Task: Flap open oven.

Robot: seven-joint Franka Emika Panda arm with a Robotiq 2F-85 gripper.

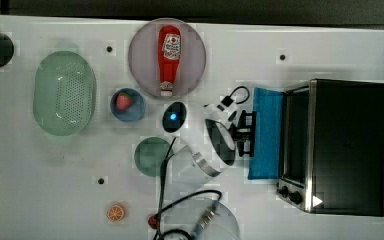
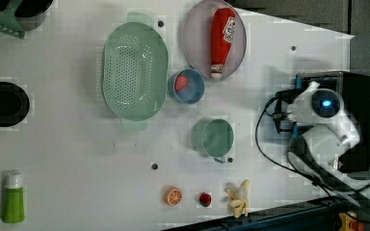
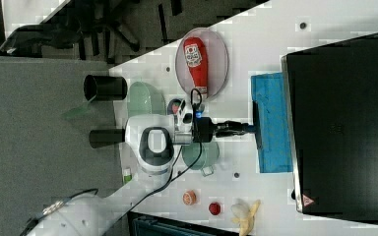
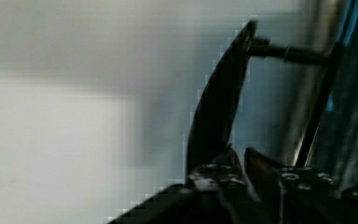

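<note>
- Your gripper [image 1: 246, 133] sits at the outer edge of the oven's partly lowered door, its fingers [image 4: 216, 121] drawn close together around the bar handle [image 3: 256, 125]; the wrist view shows the dark handle running up between them.
- In the right view, you can see the gripper [image 3: 236, 129] reaching level from the white arm [image 3: 150, 142] to that handle.
- The blue-tinted glass door [image 1: 266, 132] is flapped partway down, still slanting up from the table, on the top view's left of the oven [image 1: 347, 145].
- The oven stands at the top view's right end of the white table [image 1: 55, 175], with its cavity open toward the arm and two black knobs [image 1: 289, 193] at the front's lower corner in the top view.
- Just behind the arm in the top view, you have a green cup [image 1: 150, 156].
- Further to the top view's left sits a small blue bowl [image 1: 128, 105] holding a strawberry [image 1: 124, 101].
- Above it in the top view, a ketchup bottle [image 1: 169, 59] lies on a round plate [image 1: 137, 55].
- A green colander [image 1: 64, 93] rests well apart at the top view's left.
- An orange slice [image 1: 115, 213] lies near the top view's bottom edge, and the left view shows a banana [image 2: 239, 197] close to it.
</note>
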